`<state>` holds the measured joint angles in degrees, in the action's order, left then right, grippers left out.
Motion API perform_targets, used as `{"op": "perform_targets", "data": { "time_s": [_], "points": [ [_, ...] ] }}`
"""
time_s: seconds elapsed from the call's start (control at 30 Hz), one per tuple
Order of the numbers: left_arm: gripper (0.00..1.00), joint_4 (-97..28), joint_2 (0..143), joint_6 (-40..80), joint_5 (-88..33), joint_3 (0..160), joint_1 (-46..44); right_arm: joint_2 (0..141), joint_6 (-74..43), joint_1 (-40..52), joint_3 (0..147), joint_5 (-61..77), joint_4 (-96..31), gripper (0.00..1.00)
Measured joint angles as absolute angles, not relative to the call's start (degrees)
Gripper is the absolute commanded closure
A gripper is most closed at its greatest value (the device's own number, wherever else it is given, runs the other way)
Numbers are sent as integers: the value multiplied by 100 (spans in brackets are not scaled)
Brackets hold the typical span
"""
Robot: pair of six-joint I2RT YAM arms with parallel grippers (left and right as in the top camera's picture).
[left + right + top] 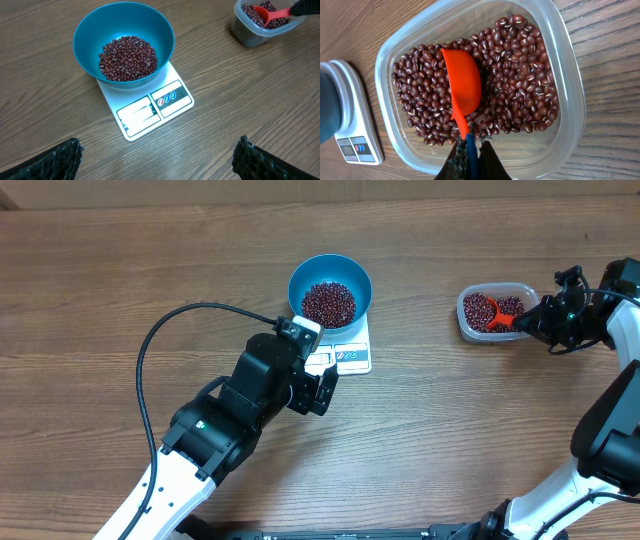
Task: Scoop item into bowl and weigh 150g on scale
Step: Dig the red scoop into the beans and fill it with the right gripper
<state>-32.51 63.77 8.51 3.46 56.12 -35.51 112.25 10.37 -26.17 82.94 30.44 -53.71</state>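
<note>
My left fingers (316, 387) are spread wide and grasp nothing, hovering over the tabletop (450, 430) just in front of the scale (150, 112), on its display side. The bowl (90, 30) sits right on the scale, covering its far part and leaving the display window and buttons in view; I cannot read the display. A heap of beans (127, 57) lies in the bottom of the bowl, well below the rim. Over on my right, well apart from the scale, stands the tub (570, 100), with more beans spread across its floor. My right fingers (469, 159) are clenched on the handle of the scoop (462, 85), right at the tub's near wall, and the scoop's orange head lies among the tub's beans.
</note>
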Motion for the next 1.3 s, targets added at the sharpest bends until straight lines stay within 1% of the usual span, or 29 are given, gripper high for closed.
{"op": "perform_targets", "data": {
  "time_s": [0.57,1.03,1.3],
  "points": [
    [1,-3251,6377,851,346,5612,-3551,11227,1041,-2626,8291,3503,-5430,96],
    [1,-3251,6377,851,346,5612,-3551,11408,1052,-3039,8208,4311,-5459,96],
    [1,-3253,6377,851,346,5612,-3551,11417,1050,-3114,8204,4508,-5468,96]
  ]
}}
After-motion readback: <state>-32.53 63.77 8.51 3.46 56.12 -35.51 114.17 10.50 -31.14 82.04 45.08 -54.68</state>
